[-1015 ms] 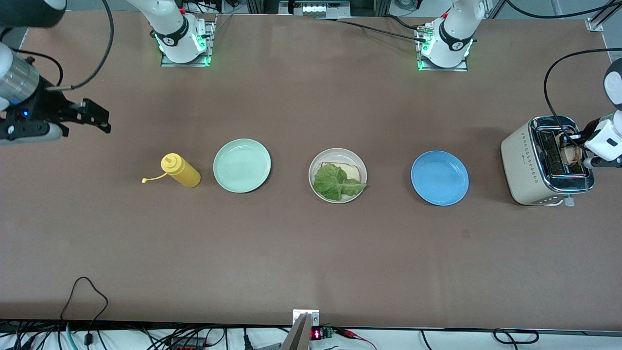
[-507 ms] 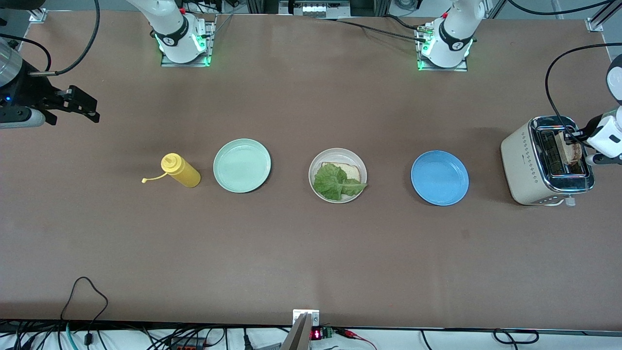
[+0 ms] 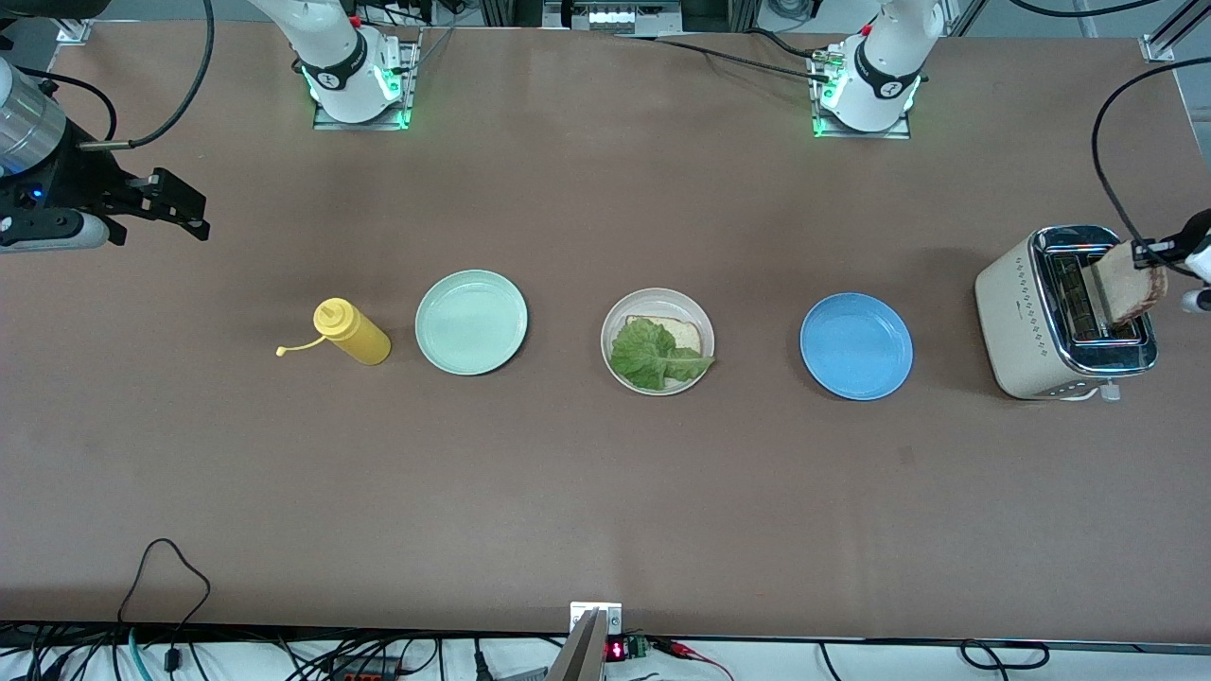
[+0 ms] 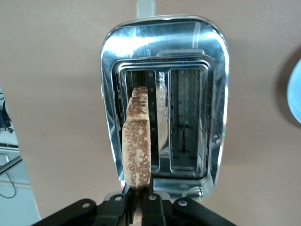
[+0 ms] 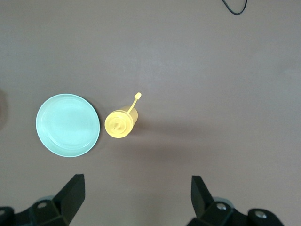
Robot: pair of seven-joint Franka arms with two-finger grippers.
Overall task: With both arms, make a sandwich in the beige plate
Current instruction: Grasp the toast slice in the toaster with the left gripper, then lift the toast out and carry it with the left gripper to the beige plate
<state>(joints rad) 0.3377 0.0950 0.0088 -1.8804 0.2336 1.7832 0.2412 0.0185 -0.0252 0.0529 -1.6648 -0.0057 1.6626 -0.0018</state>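
Observation:
The beige plate (image 3: pixel 662 305) at the table's middle holds one bread slice (image 3: pixel 683 334) with a green lettuce leaf (image 3: pixel 651 356) on it. My left gripper (image 3: pixel 1156 253) is shut on a second toasted bread slice (image 3: pixel 1126 295) and holds it upright just above the toaster's slot. In the left wrist view the slice (image 4: pixel 137 141) stands edge-on, pinched in the left gripper (image 4: pixel 139 200). My right gripper (image 3: pixel 180 213) is open and empty, up in the air at the right arm's end of the table; in the right wrist view it (image 5: pixel 136 193) looks down on the mint-green plate and the yellow squeeze bottle.
A beige and chrome toaster (image 3: pixel 1017 322) stands at the left arm's end of the table (image 4: pixel 214 94). A blue plate (image 3: pixel 856 345), a mint-green plate (image 3: pixel 471 322) (image 5: pixel 67 125) and a yellow squeeze bottle (image 3: pixel 352 331) (image 5: pixel 121 123) stand in a row with the beige plate.
My left gripper has lifted the bread slice up out of the toaster slot. My right gripper has shifted a little over the right arm's end of the table, still open.

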